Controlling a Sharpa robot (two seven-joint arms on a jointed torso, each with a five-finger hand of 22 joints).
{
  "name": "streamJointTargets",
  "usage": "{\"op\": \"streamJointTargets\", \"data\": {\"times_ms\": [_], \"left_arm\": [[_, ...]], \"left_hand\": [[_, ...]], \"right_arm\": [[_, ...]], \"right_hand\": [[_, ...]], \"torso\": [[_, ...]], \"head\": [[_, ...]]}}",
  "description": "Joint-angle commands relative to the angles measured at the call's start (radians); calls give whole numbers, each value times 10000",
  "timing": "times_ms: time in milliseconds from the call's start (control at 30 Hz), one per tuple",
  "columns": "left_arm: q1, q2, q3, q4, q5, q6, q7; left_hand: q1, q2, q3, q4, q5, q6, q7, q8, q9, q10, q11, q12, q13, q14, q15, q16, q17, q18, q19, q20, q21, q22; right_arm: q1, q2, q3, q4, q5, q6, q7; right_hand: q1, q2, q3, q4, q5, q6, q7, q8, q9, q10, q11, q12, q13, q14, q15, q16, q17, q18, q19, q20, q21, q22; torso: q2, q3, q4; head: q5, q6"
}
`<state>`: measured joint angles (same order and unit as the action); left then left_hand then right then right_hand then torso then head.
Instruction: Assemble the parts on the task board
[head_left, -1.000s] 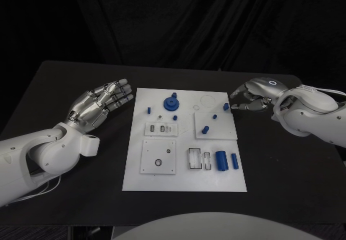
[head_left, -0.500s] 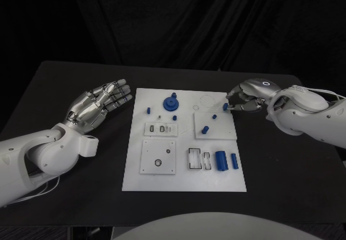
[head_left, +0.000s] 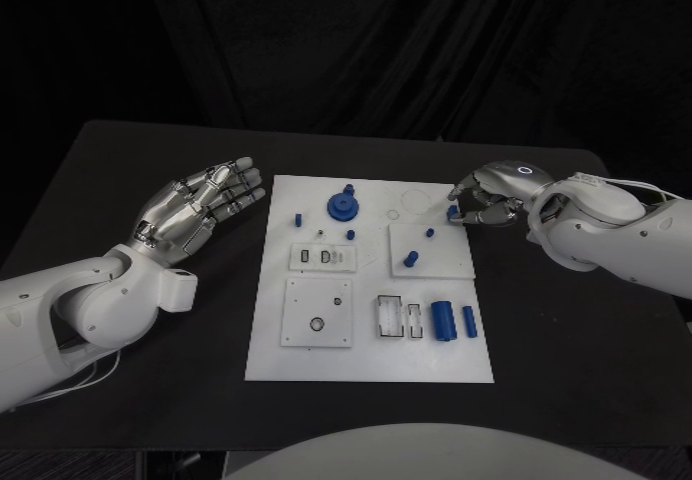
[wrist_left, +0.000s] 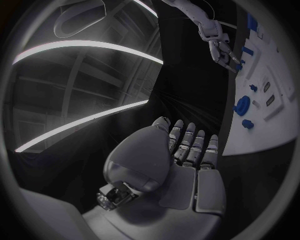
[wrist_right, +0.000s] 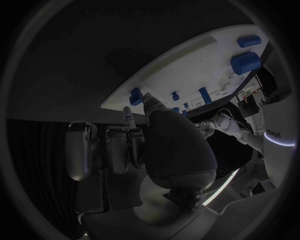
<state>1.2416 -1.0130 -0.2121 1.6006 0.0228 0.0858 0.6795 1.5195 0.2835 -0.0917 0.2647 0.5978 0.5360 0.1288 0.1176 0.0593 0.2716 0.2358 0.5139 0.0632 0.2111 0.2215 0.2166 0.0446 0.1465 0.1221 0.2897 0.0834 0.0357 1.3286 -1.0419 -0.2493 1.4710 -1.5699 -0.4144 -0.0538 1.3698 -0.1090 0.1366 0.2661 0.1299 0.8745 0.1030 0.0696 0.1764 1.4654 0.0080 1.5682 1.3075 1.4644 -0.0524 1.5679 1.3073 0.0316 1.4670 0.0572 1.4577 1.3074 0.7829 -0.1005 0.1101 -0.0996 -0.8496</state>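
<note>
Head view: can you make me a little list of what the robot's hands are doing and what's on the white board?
Left hand: open, fingers spread, beside the board's left edge, holding nothing
Right hand: at the board's right edge, fingertips at a small blue part; grip cannot be told
Task board: white, mid-table
Blue gear-like part: near the far edge
Two blue cylinders: lying near the right side

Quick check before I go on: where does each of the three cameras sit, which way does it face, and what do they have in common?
Head view: on the robot's head, facing down at the task board; left hand and right hand show.
Left wrist view: behind the left hand, facing the board's edge; the right hand shows far off.
Right wrist view: behind the right hand, facing a small blue part at the board's edge.
All share the board.
</note>
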Motion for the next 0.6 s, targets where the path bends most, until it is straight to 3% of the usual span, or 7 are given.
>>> {"op": "streamJointTargets", "data": {"times_ms": [33, 233, 367, 600], "left_arm": [[-21, 1, 8, 16, -9, 161, 165], [-26, -2, 8, 9, -9, 169, 152], [-29, -2, 8, 7, -9, 176, 138], [-35, -8, 8, 2, -9, 186, 114]], "left_hand": [[84, -53, 55, 6, 53, -5, 31, 12, 13, -6, 72, -20, 11, 1, 60, 18, 9, -116, 57, 25, 50, -17], [84, -53, 55, 6, 53, -5, 31, 12, 13, -6, 72, -20, 11, 1, 60, 18, 9, -116, 57, 25, 50, -17], [84, -53, 55, 6, 53, -5, 31, 12, 13, -6, 72, -20, 11, 1, 60, 18, 9, -116, 57, 25, 50, -17], [82, -59, 83, 9, 51, -31, 36, 5, 9, -22, 75, -41, 7, -8, 65, 16, 8, -122, 57, 25, 50, -18]], "right_arm": [[-39, 36, 5, -65, 33, 117, -167], [-62, 90, 6, -147, 38, 163, -196], [-75, 118, 6, -184, 39, 196, -207], [-99, 223, 6, -299, 40, 225, -208]], "right_hand": [[90, -1, -18, 81, 47, -96, 4, -13, -7, 1054, 37, 26, 2633, 1064, 49, 29, 2634, -10, 377, 70, -71, 2230], [173, 27, -34, 77, 242, -2, -7, 65, 27, 1054, 29, 26, 2633, 1064, 43, 29, 2634, -1, 354, 66, -113, 2217], [337, 90, -43, 25, 682, 325, -44, 276, 181, 1054, -1, 26, 2633, 1064, 19, 29, 2634, 3, 344, 47, -133, 2213], [456, 167, -98, -50, 1003, 813, -125, 660, 556, 1054, -68, 26, 2633, 1064, -36, 29, 2634, 3, 346, -2, -137, 2215]], "torso": [[4, 5, 9], [7, 9, -6], [5, 9, -7], [1, 3, -4]], "head": [[-12, -21], [1, -20], [8, -44], [13, -72]]}}
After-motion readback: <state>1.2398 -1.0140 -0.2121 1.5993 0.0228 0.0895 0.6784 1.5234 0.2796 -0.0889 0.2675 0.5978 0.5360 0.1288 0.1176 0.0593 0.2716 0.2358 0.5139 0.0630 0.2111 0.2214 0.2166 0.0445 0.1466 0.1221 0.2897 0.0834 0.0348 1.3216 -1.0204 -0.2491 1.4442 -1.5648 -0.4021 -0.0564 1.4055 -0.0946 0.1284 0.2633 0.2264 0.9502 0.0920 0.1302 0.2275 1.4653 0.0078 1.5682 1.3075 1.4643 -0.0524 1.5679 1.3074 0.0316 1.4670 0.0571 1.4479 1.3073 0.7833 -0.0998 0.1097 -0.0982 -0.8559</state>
